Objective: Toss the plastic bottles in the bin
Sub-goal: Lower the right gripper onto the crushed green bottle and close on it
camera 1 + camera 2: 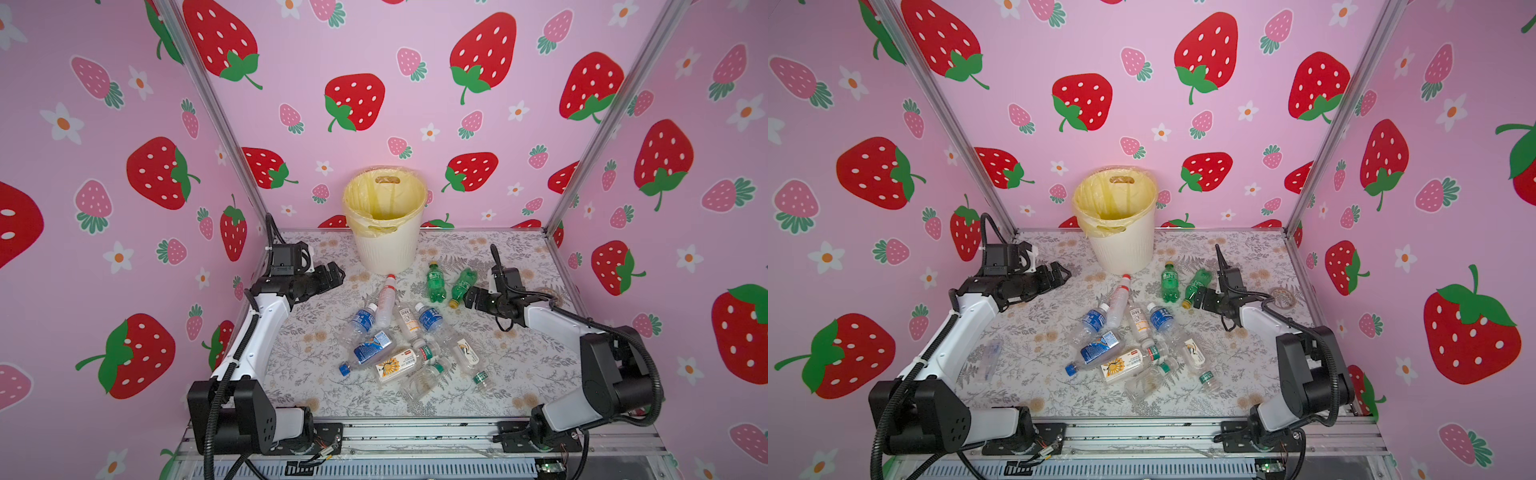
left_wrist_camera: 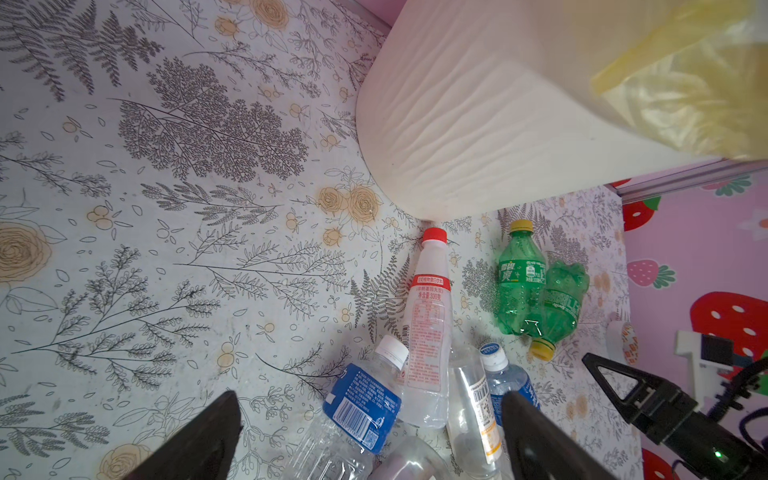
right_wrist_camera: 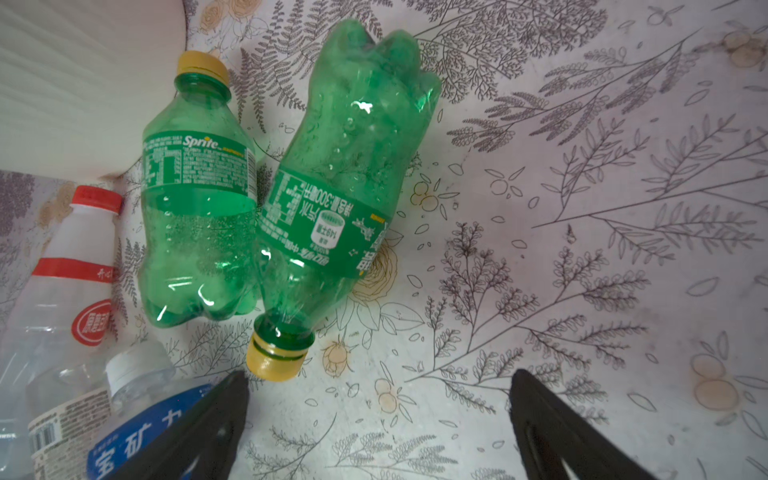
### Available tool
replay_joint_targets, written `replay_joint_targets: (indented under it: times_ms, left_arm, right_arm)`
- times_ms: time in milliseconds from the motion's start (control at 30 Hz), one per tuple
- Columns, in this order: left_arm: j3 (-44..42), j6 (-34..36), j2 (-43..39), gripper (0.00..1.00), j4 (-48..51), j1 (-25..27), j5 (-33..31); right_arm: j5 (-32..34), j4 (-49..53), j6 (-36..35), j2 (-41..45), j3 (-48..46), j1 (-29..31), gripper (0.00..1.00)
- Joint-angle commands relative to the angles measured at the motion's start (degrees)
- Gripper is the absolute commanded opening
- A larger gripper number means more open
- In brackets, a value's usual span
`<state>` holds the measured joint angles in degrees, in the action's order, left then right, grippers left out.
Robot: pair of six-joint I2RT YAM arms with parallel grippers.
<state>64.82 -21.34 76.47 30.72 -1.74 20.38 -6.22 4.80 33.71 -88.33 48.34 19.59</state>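
The cream ribbed bin (image 1: 386, 249) (image 1: 1121, 249) with a yellow bag stands at the back middle of the table. Several plastic bottles lie in a heap (image 1: 399, 332) in front of it. Two green bottles (image 3: 199, 199) (image 3: 345, 166) lie side by side to the heap's right. My right gripper (image 1: 470, 298) (image 3: 379, 376) is open and empty, just beyond the yellow cap of the nearer green bottle (image 1: 462, 286). My left gripper (image 1: 336, 275) (image 2: 370, 397) hovers open left of the bin, with a blue-labelled bottle (image 2: 361, 399) and a red-capped bottle (image 2: 428, 316) below it.
A roll of tape (image 1: 1283, 297) lies behind the right arm near the right wall. A flat clear plastic piece (image 1: 988, 359) lies beside the left arm. Pink strawberry walls with aluminium posts (image 1: 582, 166) close in the table on three sides.
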Motion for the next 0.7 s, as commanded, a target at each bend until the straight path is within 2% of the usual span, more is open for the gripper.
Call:
replay_joint_targets:
  times_ms: [0, 367, 667]
  left_arm:
    - [0.5, -0.5, -0.7, 0.99, 0.7, -0.4, 2.1]
    - [0.0, -0.2, -2.0, 0.99, 0.7, -0.5, 1.2]
    - [-0.1, -0.2, -2.0, 0.99, 0.7, -0.6, 1.4]
  right_arm:
    - [2.6, 1.5, 4.8, -1.8, 3.7, -0.3, 0.99]
    - [2.4, 2.7, 13.5, -11.4, 13.5, -0.3, 0.96]
    - [3.8, 2.8, 17.7, -15.5, 16.0, -0.2, 0.91]
